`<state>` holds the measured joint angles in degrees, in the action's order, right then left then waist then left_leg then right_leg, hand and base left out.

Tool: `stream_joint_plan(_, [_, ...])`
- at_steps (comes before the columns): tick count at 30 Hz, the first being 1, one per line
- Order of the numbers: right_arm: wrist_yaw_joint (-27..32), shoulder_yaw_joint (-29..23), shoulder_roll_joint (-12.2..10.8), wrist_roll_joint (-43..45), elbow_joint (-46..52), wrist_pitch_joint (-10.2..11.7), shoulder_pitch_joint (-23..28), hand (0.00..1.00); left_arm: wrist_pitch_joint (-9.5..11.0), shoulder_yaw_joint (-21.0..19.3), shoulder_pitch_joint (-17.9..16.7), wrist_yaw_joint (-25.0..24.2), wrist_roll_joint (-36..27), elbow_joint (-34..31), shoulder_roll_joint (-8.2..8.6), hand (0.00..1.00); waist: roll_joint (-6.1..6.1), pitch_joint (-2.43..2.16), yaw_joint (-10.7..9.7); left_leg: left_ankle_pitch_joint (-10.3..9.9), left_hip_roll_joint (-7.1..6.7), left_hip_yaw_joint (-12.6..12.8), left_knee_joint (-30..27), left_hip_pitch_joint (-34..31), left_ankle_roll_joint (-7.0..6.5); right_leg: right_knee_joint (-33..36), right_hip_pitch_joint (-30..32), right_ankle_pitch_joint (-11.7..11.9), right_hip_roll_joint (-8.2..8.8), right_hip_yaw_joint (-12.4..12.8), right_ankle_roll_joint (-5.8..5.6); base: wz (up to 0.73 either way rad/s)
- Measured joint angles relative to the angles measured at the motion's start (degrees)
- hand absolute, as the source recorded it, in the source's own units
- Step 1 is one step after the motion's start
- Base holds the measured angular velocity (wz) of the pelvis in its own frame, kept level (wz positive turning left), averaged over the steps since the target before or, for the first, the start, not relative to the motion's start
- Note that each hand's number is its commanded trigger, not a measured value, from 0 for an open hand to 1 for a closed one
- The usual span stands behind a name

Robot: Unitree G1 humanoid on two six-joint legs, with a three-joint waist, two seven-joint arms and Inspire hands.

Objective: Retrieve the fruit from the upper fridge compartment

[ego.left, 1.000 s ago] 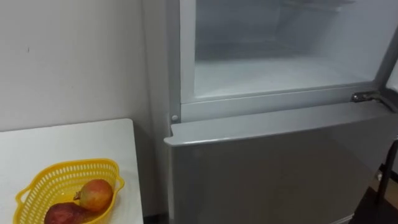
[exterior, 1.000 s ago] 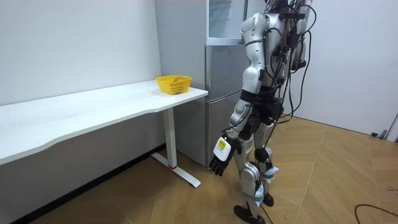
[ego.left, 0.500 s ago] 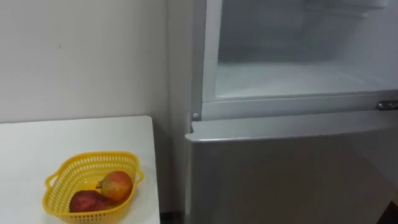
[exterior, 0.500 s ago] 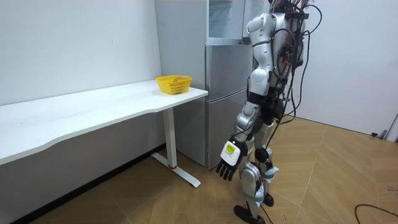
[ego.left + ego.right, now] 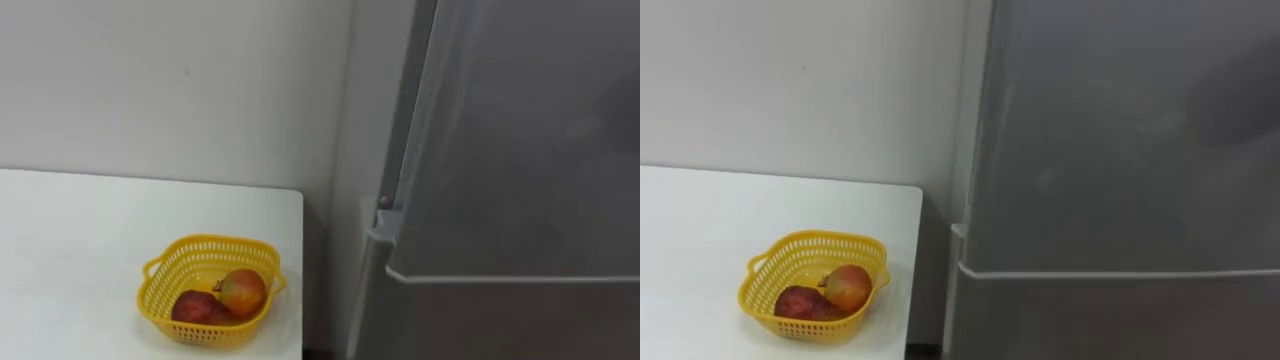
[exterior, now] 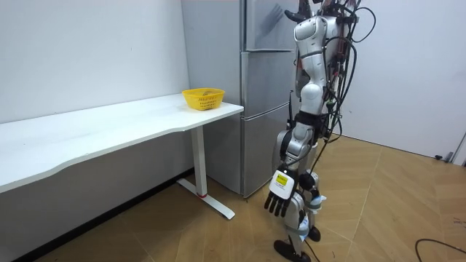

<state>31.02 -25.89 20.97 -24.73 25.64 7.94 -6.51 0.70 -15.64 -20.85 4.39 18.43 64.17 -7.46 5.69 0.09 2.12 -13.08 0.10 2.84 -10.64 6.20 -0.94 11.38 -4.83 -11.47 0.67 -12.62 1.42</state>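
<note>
Dangling the left hand open, well apart from two reddish fruits sitting in a yellow basket on the worktop; raising the right hand to the slightly ajar upper fridge door, grip unclear.

Yellow basket near table's right edge, holding two touching fruits: orange-red fruit, dark red fruit. Grey fridge just beside table, upper door slightly ajar.

yellow basket, grey fridge, white table
</note>
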Motion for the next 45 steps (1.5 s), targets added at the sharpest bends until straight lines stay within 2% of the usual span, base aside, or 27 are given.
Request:
stream_joint_plan(7, [-3.7,0.2,0.0,0.0,-0.5,0.0,-0.4,0.0,-0.7,0.1,-0.1,0.0,-0.2,0.0,0.03,0.0,-0.68,-0.1,-0.1,0.0,0.01,-0.6,-0.1,-0.5,0.01,-0.7,-0.3,0.0,0.06,-1.0,-0.04,0.08])
stream_joint_plan(14, [-4.4,0.2,0.0,-1.1,-2.2,0.0,-0.4,0.0,-0.8,0.2,-0.4,0.5,-0.2,0.0,0.05,0.0,-1.38,-0.2,-0.2,0.0,0.05,-0.6,0.0,-0.4,0.02,-0.6,-0.3,0.0,0.2,-0.9,-0.03,0.0])
stream_joint_plan(23, [-3.6,0.1,0.0,-1.8,-2.2,0.0,-0.2,0.0,-0.8,0.1,-0.2,1.9,-0.2,-0.1,-0.11,0.0,-0.58,-0.13,-0.9,0.0,0.03,-0.5,0.0,-0.3,0.03,-0.8,-0.5,0.0,0.07,-0.5,-0.03,0.0])
stream_joint_plan(25, [-2.9,-0.1,0.0,-1.8,-2.2,0.0,-0.2,0.0,-0.8,0.1,-0.2,2.5,-0.2,-0.1,-0.12,0.0,-0.22,0.06,-1.2,0.0,0.02,-0.5,0.0,0.0,0.03,-0.8,-0.7,0.0,0.1,-0.5,-0.04,0.0])
stream_joint_plan(30, [-1.1,-0.1,0.0,-1.8,-2.2,0.0,0.1,0.0,-0.8,0.1,-0.1,2.9,-0.2,-0.1,-0.11,0.0,0.33,-0.05,-1.9,0.0,0.05,0.2,0.3,0.4,0.03,-0.9,-0.7,0.0,-0.03,0.0,-0.05,-0.05])
stream_joint_plan(39, [0.2,-0.3,0.0,-1.8,-2.2,0.0,1.6,0.0,-0.8,0.2,0.0,3.9,-0.2,-0.1,-0.11,0.0,-0.11,-0.15,-2.4,0.0,0.14,1.2,0.3,0.6,0.02,-0.7,-0.5,0.0,-0.09,1.0,-0.05,-0.06])
stream_joint_plan(45, [1.3,-0.3,0.0,-0.3,-3.5,0.3,4.4,0.0,-0.8,1.8,0.0,4.2,-0.1,-0.1,-0.5,0.0,-0.73,-0.15,-4.0,0.0,0.12,1.7,0.3,1.4,0.02,-0.7,-0.8,0.1,0.03,1.1,-0.06,-0.02])
